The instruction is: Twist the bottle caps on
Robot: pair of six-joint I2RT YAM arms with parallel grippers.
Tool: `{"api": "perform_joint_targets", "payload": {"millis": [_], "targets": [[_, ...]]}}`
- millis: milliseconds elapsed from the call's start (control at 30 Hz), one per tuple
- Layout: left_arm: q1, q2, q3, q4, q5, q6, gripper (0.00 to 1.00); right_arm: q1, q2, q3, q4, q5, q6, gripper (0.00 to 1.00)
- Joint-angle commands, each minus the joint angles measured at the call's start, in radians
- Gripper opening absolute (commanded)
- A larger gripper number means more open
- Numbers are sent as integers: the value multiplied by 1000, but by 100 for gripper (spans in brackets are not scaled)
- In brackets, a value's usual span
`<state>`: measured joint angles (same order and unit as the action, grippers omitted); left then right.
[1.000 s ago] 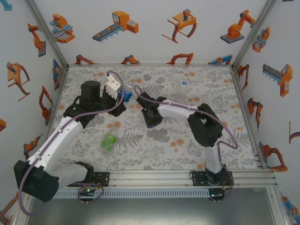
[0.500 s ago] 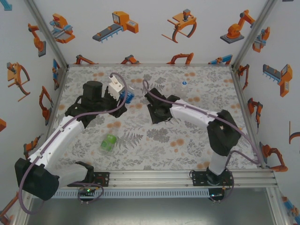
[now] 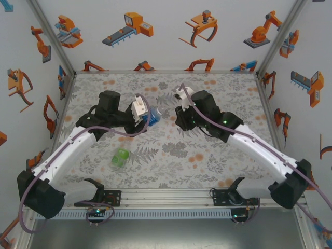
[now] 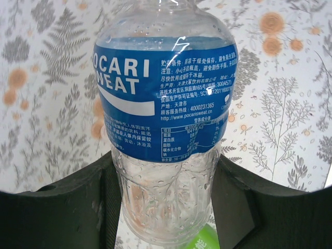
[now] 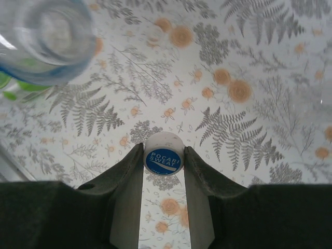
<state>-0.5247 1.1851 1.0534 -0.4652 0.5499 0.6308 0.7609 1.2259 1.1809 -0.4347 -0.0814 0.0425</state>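
My left gripper (image 4: 166, 199) is shut on the clear lower part of the blue-label bottle (image 4: 165, 101), which it holds off the table. From above, the bottle (image 3: 153, 116) sticks out to the right of the left gripper (image 3: 142, 115). Facing it, my right gripper (image 5: 163, 160) is shut on a whitish bottle cap (image 5: 163, 154) with a blue printed top. The bottle's open mouth (image 5: 49, 33) shows blurred at the upper left of the right wrist view, a little way from the cap. In the top view the right gripper (image 3: 179, 116) sits just right of the bottle. The green-label bottle (image 3: 120, 158) lies on the table.
A floral mat (image 3: 171, 155) covers the table, with printed walls (image 3: 166, 36) on three sides. An aluminium rail (image 3: 171, 197) runs along the near edge. The green-label bottle (image 4: 208, 237) peeks from under the held bottle.
The right arm has stretched out, its elbow swinging right, carrying its gripper up and right. The left gripper has carried the blue-label bottle to the right, toward the right gripper.
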Motion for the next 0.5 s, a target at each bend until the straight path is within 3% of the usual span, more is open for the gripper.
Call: {"api": "perform_joint_targets", "payload": {"millis": [0,200,467], "targets": [[-22,-16,47,-49,75,196,0,3,-123,-56,109,-195,-226,22],[-25,2,62,-86,121,261,0,3,-225,-75,135,-396,-406,20],[-44,-6,14,-74,211,304,0,12,-208,-67,114,-564,-593,17]]}}
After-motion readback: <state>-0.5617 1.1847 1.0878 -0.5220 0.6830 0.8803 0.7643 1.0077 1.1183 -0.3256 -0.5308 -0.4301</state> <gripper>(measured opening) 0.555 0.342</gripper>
